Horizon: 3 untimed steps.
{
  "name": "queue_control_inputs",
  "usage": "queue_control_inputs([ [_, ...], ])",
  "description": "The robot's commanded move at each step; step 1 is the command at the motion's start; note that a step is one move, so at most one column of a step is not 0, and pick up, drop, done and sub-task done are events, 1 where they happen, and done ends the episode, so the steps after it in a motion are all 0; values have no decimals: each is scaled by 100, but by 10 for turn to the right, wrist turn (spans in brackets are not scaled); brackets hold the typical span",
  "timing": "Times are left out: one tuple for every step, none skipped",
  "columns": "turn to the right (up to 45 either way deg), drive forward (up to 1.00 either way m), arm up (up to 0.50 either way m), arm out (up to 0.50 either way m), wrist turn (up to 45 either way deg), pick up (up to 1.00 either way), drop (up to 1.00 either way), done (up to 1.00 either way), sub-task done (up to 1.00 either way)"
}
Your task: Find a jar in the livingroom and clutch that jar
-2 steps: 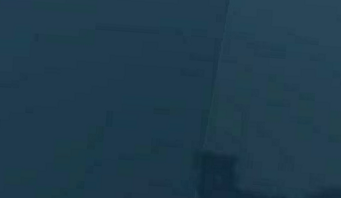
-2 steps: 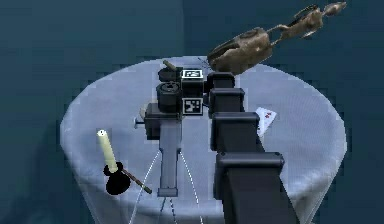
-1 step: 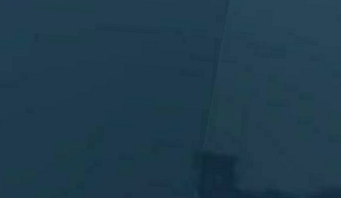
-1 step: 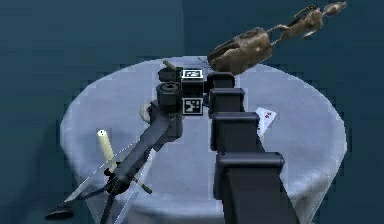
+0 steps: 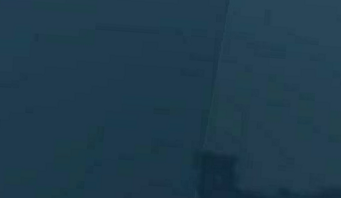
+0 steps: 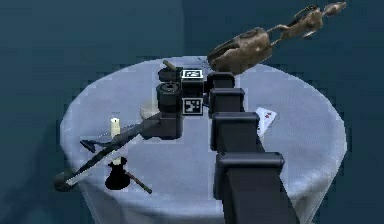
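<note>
Nearest, the dark square arm bar (image 6: 240, 150) reaches over the round table draped in pale grey-blue cloth (image 6: 305, 150), its gripper (image 6: 76, 165) lying by a thin white candle in a black holder (image 6: 118, 176) (whether the jaws grip anything, I cannot tell). Farther out sit a small white flat object (image 6: 266, 116) and a brown knobbly sculpture (image 6: 262, 44), with dark blue wall (image 5: 99, 82) beyond. Nothing here reads as a jar, so I would confirm the target first, then approach slowly, keeping the 2 fingers off the candle.

On the round surface (image 6: 300, 150), a candle (image 6: 115, 127) in its holder (image 6: 118, 178) stands near the front left, by the fingers (image 6: 100, 145). A card (image 6: 266, 117) lies right of the arm (image 6: 235, 130). An elongated object (image 6: 250, 45) sits at the far edge.
</note>
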Motion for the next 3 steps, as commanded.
queue_control_inputs([
  [0,0,0,0,450,0,0,0,0],
  [0,0,0,0,210,0,0,0,0],
  [0,0,0,0,0,100,0,0,0],
])
